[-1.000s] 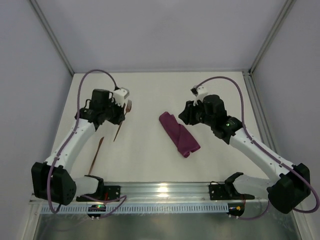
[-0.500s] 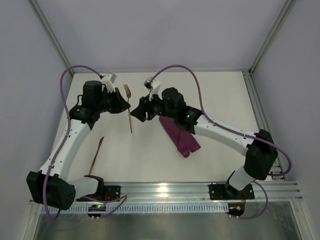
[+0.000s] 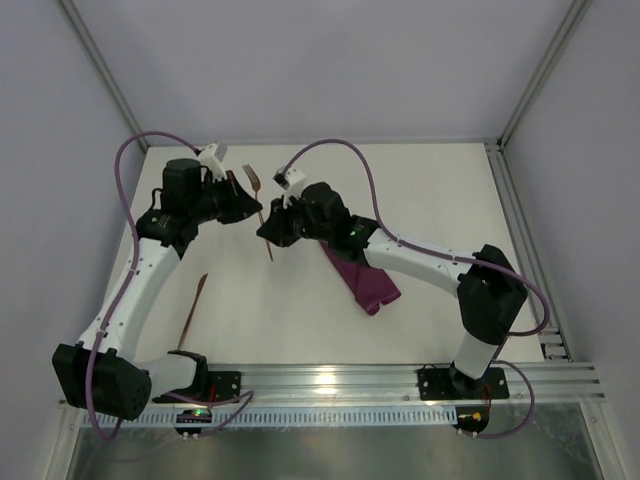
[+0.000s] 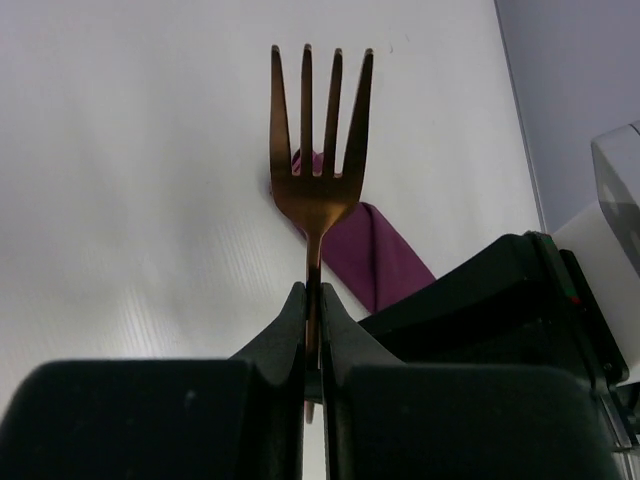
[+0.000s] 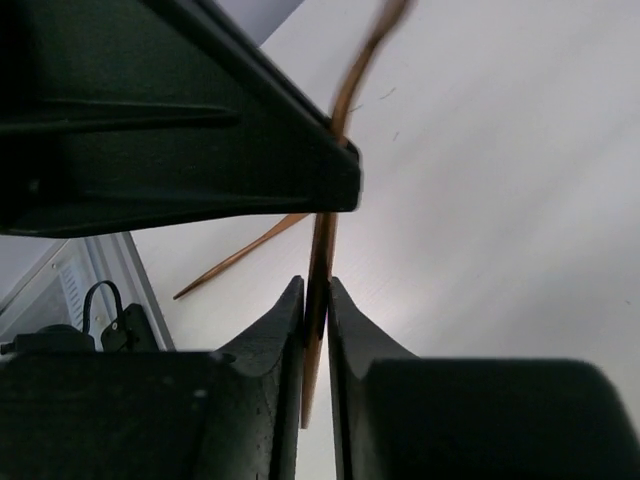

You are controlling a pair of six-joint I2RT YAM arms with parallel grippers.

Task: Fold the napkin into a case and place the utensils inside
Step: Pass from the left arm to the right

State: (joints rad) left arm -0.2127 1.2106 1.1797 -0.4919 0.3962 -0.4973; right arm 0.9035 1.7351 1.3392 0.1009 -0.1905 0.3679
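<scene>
The copper fork [image 3: 259,208] hangs above the table, tines toward the back. My left gripper [image 3: 243,203] is shut on its neck; in the left wrist view the gripper [image 4: 312,290] pinches the stem below the four tines [image 4: 320,120]. My right gripper [image 3: 270,233] reaches in from the right and is closing on the lower handle [image 5: 322,250], with its jaws [image 5: 316,285] on both sides. The plum-purple napkin, folded into a narrow case [image 3: 358,270], lies on the table right of centre, and also shows in the left wrist view [image 4: 375,255]. A second slim copper utensil [image 3: 193,308] lies at the left.
The table is white, with grey walls and metal posts around it. A metal rail [image 3: 330,380] runs along the near edge. The right arm's black wrist [image 3: 420,262] stretches over the case's far end. The second utensil shows in the right wrist view [image 5: 240,258].
My left gripper lifted the fork off the table and turned it. My right arm swung left from beside the case to the fork and began to close on its handle.
</scene>
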